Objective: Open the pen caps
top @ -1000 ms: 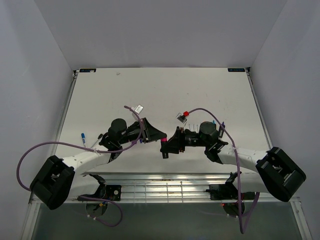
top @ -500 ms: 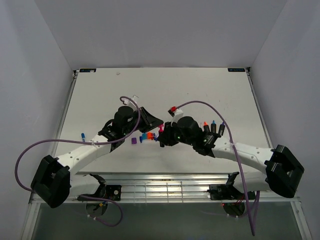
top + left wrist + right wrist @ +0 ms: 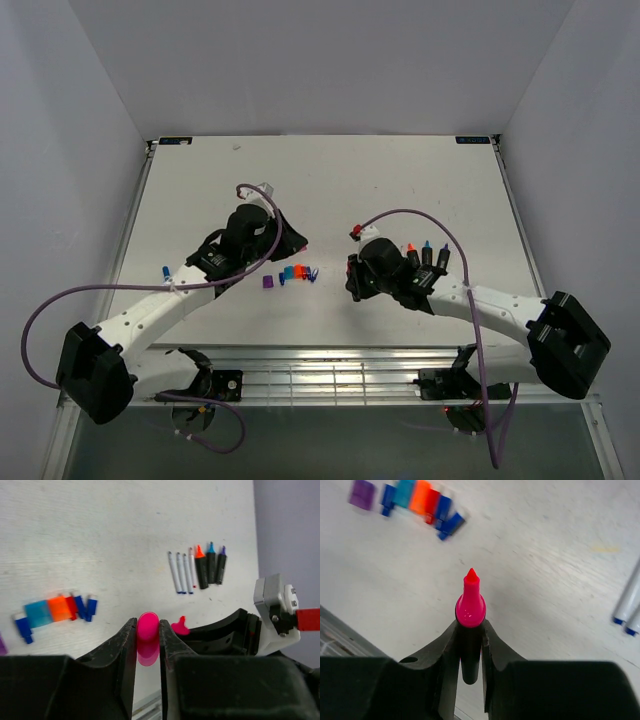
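Note:
My left gripper [image 3: 148, 625] is shut on a magenta pen cap [image 3: 148, 632], which stands upright between the fingers and is off its pen. My right gripper [image 3: 470, 625] is shut on a black highlighter body with its bare magenta tip [image 3: 470, 602] pointing forward. In the top view the left gripper [image 3: 293, 244] and right gripper [image 3: 352, 283] hang apart above mid-table. Below the left gripper lie loose pen caps: a purple one [image 3: 268, 282], a blue and an orange one [image 3: 291, 272], and small blue ones [image 3: 311, 273].
Three uncapped black highlighters [image 3: 427, 254] with orange, blue and purple tips lie in a row right of the right gripper. Thin white pens [image 3: 182, 573] lie beside them. One blue-capped pen [image 3: 166, 272] lies at the left. A slatted rail [image 3: 320, 375] borders the near edge.
Half a second ago the two grippers met at mid-table. They have drawn apart: the left keeps the magenta cap, the right has backed off to the right with the uncapped highlighter.

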`<control>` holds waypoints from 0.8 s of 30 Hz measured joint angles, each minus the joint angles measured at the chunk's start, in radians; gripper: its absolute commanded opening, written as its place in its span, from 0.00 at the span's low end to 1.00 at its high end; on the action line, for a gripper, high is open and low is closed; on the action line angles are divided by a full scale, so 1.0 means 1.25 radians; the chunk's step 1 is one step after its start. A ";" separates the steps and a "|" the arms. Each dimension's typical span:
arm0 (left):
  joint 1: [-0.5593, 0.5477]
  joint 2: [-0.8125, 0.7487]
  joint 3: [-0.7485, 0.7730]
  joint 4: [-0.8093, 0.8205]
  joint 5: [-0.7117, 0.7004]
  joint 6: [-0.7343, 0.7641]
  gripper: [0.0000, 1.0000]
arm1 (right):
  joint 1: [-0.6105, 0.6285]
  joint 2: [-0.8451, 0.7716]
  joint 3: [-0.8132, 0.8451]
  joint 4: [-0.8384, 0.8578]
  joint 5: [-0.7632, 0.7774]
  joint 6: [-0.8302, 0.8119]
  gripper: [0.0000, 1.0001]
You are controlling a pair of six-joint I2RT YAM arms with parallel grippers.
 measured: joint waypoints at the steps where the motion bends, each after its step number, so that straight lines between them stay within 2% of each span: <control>1: 0.006 -0.009 0.005 -0.027 -0.022 0.020 0.00 | -0.021 -0.003 -0.018 -0.007 -0.006 0.001 0.08; 7: 0.073 -0.031 -0.021 -0.162 -0.099 0.086 0.00 | -0.182 -0.064 -0.096 -0.030 -0.067 -0.004 0.08; 12: 0.145 -0.020 -0.083 -0.255 -0.133 0.103 0.00 | -0.314 -0.111 -0.083 -0.080 -0.088 -0.036 0.08; 21: 0.150 0.009 -0.137 -0.290 -0.151 0.103 0.10 | -0.558 -0.126 -0.013 -0.189 -0.121 -0.084 0.08; 24: 0.150 0.037 -0.143 -0.277 -0.147 0.096 0.12 | -0.600 -0.119 0.016 -0.224 -0.101 -0.093 0.08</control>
